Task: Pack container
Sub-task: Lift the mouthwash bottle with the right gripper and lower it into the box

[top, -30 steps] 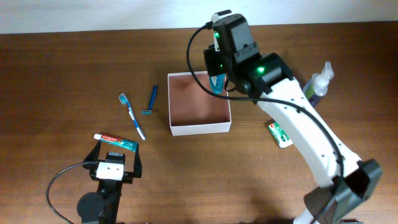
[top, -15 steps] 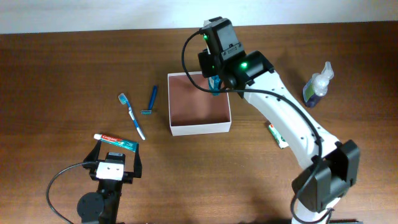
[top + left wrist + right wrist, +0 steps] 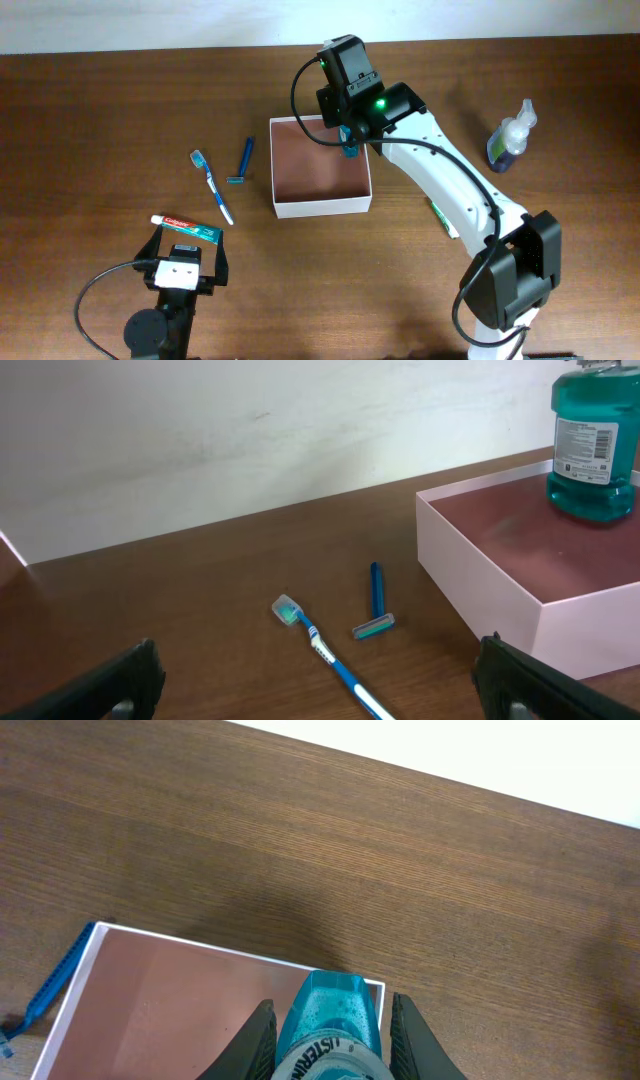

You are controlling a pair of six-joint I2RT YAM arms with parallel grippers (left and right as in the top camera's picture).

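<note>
The container (image 3: 322,206), a white-walled box with a reddish-brown inside, sits mid-table; it also shows in the left wrist view (image 3: 490,585) and the right wrist view (image 3: 180,1010). My right gripper (image 3: 346,130) (image 3: 330,1010) is shut on a teal mouthwash bottle (image 3: 347,140) (image 3: 330,1025), held upright over the box's back right corner. In the left wrist view the bottle (image 3: 593,445) has its base low inside the box; contact with the floor is unclear. My left gripper (image 3: 187,245) (image 3: 320,690) stands open at the front left, just in front of a toothpaste tube (image 3: 185,227).
A blue toothbrush (image 3: 212,186) (image 3: 325,655) and a blue razor (image 3: 243,160) (image 3: 375,605) lie left of the box. A pump bottle (image 3: 510,138) stands at the far right. A green packet (image 3: 447,222) lies partly under the right arm.
The right gripper with the mouthwash bottle has moved down toward the box's back right corner, the arm swinging in behind it. The left arm has not moved.
</note>
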